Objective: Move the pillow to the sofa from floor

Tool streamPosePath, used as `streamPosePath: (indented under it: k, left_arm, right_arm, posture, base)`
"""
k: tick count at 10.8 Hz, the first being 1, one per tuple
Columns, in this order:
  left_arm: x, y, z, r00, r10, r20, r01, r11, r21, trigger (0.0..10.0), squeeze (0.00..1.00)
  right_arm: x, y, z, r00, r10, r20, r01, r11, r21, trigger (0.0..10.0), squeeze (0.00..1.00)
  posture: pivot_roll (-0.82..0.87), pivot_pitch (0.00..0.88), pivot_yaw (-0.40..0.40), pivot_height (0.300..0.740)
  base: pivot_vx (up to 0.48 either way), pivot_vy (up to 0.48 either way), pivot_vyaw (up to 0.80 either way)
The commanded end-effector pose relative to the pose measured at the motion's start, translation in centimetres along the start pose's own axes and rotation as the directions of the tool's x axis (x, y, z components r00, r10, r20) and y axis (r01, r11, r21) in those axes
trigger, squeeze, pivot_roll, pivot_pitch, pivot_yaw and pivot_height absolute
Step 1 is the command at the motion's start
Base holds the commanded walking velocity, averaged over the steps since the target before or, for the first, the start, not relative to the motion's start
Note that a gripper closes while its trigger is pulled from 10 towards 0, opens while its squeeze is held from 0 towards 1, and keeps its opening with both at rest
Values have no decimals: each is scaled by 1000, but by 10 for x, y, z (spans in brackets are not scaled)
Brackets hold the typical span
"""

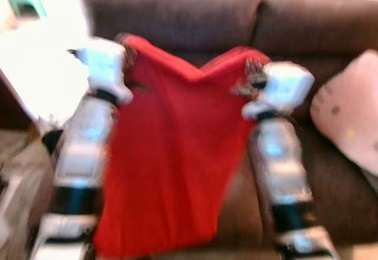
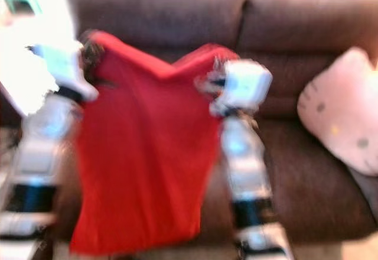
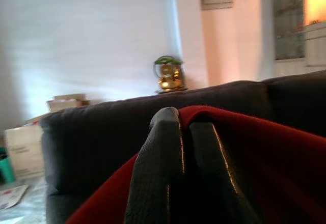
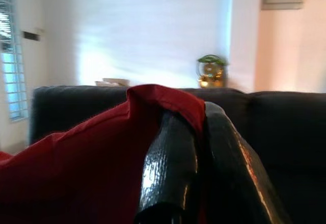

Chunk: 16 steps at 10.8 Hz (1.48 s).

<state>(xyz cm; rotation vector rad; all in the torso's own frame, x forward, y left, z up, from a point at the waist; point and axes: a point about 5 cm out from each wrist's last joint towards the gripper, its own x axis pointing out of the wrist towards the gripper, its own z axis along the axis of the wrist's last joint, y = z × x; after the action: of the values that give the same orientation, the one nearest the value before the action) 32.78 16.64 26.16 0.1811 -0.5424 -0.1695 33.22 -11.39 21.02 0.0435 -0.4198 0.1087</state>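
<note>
Red pillow (image 1: 171, 148) pinched between both grippers, left gripper (image 3: 186, 119), right gripper (image 4: 196, 114).

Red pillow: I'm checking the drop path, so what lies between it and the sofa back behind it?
Nothing that can be made out. In the left eye view the red pillow hangs from both end effectors before the bare sofa back.
</note>
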Motion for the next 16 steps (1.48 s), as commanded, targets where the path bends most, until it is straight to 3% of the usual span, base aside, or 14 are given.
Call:
streamPosePath:
  k: [1, 8, 9, 10, 11, 13, 15, 16]
  left_arm:
    - [10, 1, 25, 993, -5, 118, 2, 1000, 21, 10000, 0]
    - [14, 23, 11, 999, 2, 52, -8, 993, 119, 10000, 0]
    - [14, 21, -2, 1000, -3, -11, 5, 993, 115, 10000, 0]
    - [9, 18, -27, 992, -5, -126, 16, 996, 90, 10000, 0]
    - [5, 15, -40, 984, -11, -176, 26, 996, 82, 10000, 0]
    - [2, 18, -69, 935, 11, -355, 24, 995, 94, 10000, 0]
    - [-1, 8, -82, 896, -85, -435, 129, 989, 72, 10000, 0]
    - [-9, 2, -95, 846, -125, -519, 188, 980, 69, 10000, 0]
  right_arm:
    - [0, -13, 8, 999, -33, 35, 33, 999, -21, 10000, 0]
    - [1, -6, 4, 1000, 8, 7, -7, 1000, -6, 10000, 0]
    - [0, -4, -3, 1000, 16, -25, -16, 1000, -13, 10000, 0]
    - [-4, -3, -20, 993, 7, -121, -11, 999, -36, 10000, 0]
    - [-6, -4, -32, 982, -14, -191, 5, 999, -50, 10000, 0]
    - [-7, -13, -55, 933, -86, -350, 78, 996, -36, 10000, 0]
    - [-5, -16, -62, 918, -89, -388, 80, 996, -39, 10000, 0]
    - [-7, -14, -66, 906, -72, -417, 61, 997, -39, 10000, 0]
  posture:
    - [98, 0, -59, 740]
    - [93, 0, -65, 740]
    - [96, 0, -66, 740]
    - [93, 0, -66, 740]
    - [88, 0, -66, 740]
    - [88, 0, -70, 740]
    - [88, 4, -72, 740]
    - [87, 4, -72, 740]
  base:
    - [341, 0, 0]
    - [336, 0, 0]
    - [0, 0, 0]
    - [0, 0, 0]
    - [0, 0, 0]
    - [0, 0, 0]
    - [0, 0, 0]
    - [0, 0, 0]
